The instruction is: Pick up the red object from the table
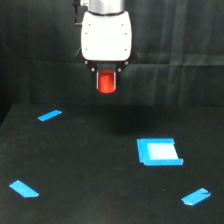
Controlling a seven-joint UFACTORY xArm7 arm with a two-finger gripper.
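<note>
Hand (pixel 106 80) closed on red object (pixel 106 82), held clear above bench (pixel 100 175), well apart from blue tape. Pick-up looks done; only holding it remains.

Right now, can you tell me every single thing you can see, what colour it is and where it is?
red object: one, bright red-orange, held up in the air between the gripper's fingers, above the table
blue square: one, light blue with a paler middle, flat on the table toward the exterior view's right
blue tape strips: three, blue, flat on the table; one far on the exterior view's left, one near on that left, one near on the exterior view's right
table: one, matte black, fills the lower part
curtain: one, black, behind the table
gripper: one, white body with dark fingers, top middle, shut on the red object
</note>
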